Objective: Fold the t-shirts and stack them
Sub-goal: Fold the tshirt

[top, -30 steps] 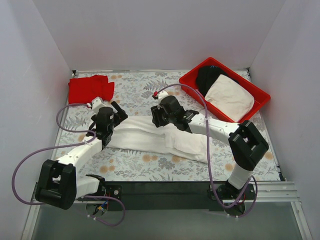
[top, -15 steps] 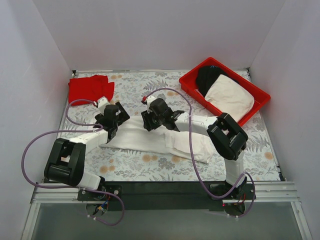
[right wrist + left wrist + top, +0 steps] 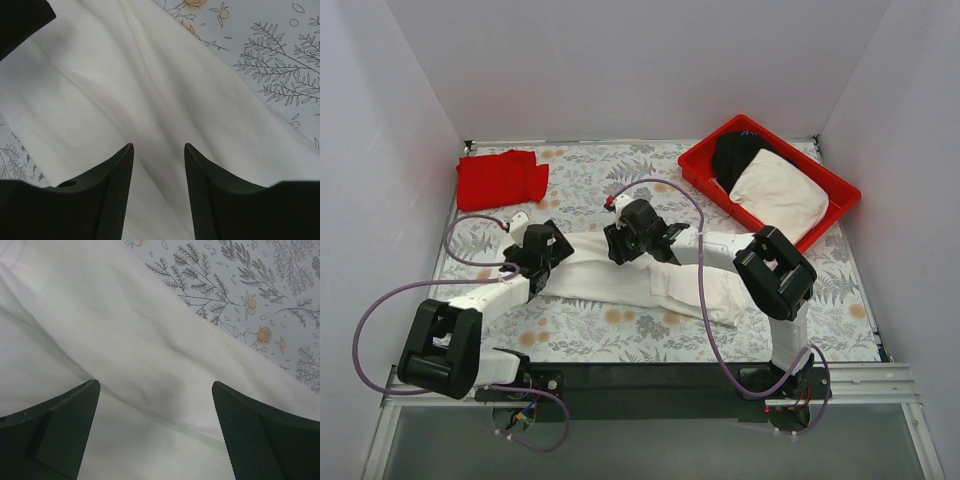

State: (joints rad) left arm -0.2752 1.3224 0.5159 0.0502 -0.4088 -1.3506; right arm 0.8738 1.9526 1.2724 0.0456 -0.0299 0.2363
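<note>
The white t-shirt [image 3: 610, 282] lies as a long rumpled band across the middle of the flowered table. My left gripper [image 3: 556, 250] hovers over its left end, fingers spread wide, and only cloth [image 3: 150, 340] shows below the gap [image 3: 155, 385]. My right gripper [image 3: 618, 246] is over the shirt's upper edge near the middle. It is open, with cloth [image 3: 150, 75] under the fingers [image 3: 158, 145] and nothing pinched. The red t-shirt [image 3: 500, 178] lies folded at the back left corner, away from both grippers.
A red plastic tray [image 3: 700, 165] stands at the back right, holding a black garment [image 3: 735, 155] and a folded off-white one [image 3: 780, 195]. White walls close in the table on three sides. The arms' cables loop over the near left and middle.
The right arm shifted slightly left along the white shirt and came down. The left gripper shifted slightly nearer over the shirt's left end. Both stayed open.
</note>
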